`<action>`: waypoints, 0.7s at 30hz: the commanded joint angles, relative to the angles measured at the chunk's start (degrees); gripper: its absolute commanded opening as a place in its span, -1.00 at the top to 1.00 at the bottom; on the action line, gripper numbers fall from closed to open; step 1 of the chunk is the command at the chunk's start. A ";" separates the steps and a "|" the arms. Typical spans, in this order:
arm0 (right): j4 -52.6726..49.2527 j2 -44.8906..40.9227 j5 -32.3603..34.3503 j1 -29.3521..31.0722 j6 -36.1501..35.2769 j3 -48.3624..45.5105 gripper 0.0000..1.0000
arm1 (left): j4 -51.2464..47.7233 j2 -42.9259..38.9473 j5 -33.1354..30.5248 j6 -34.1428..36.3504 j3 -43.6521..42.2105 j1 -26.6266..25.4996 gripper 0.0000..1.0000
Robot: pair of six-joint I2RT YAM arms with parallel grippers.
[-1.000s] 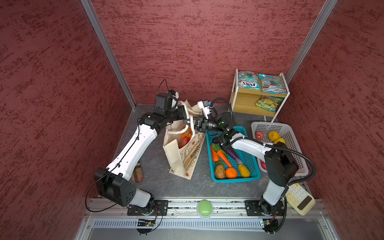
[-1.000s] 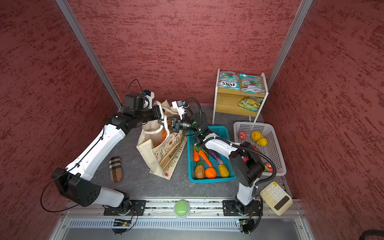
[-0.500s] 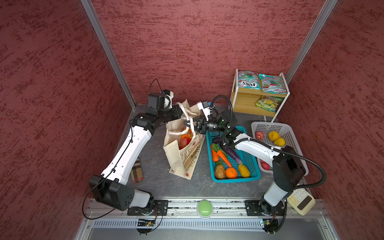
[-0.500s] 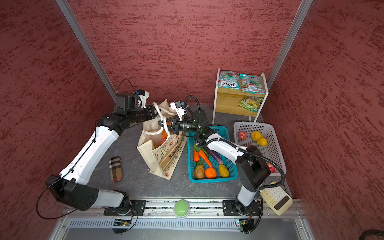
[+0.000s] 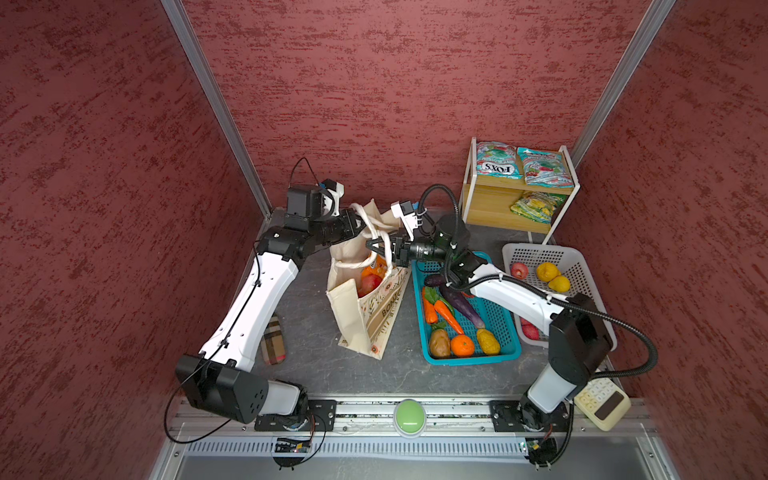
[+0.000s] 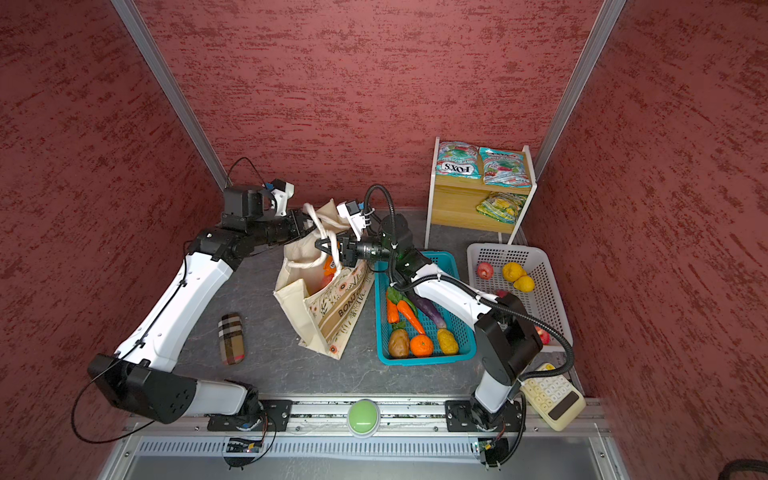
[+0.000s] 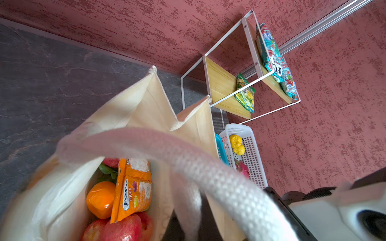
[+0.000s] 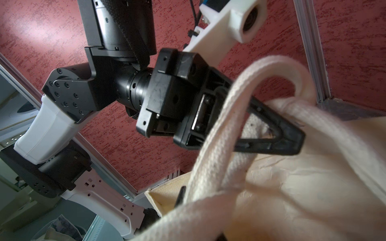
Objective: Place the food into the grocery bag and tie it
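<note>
Both arms have shifted only a little over the last second. The left wrist is near the centre of the frame, and the right end effector (image 5: 375, 245) is beside it over the mouth of the grocery bag (image 5: 365, 316). Nearest me, that bag stands at centre frame on the desk (image 5: 316, 374), leaning a little. The food (image 7: 133, 187), apples, an orange and an orange sweet packet, is already down inside. Above the mouth the handles (image 7: 208, 173) cross, and each end effector is clamped on one of them. The left end effector (image 8: 296, 144) pokes through a loop of rope. I'd say the tying is under way. To do it well, draw the held rope fully through the loop and pull the two ends apart evenly. Keep the tension gentle so the bag doesn't tip toward the teal basket (image 5: 469, 359).
</note>
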 commanded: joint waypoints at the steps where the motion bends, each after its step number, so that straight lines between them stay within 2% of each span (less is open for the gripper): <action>1: -5.54 0.78 6.13 -0.36 -4.06 2.16 0.86 | -0.08 -3.55 5.83 -1.16 0.32 0.52 0.97; 13: -11.94 1.26 12.44 -0.71 -7.13 2.93 0.86 | 0.54 -6.20 10.27 -2.66 -1.08 3.38 0.98; 21: -23.20 1.41 20.07 -0.88 -14.68 5.78 0.87 | 0.32 -7.93 12.38 -3.16 -2.36 6.49 1.00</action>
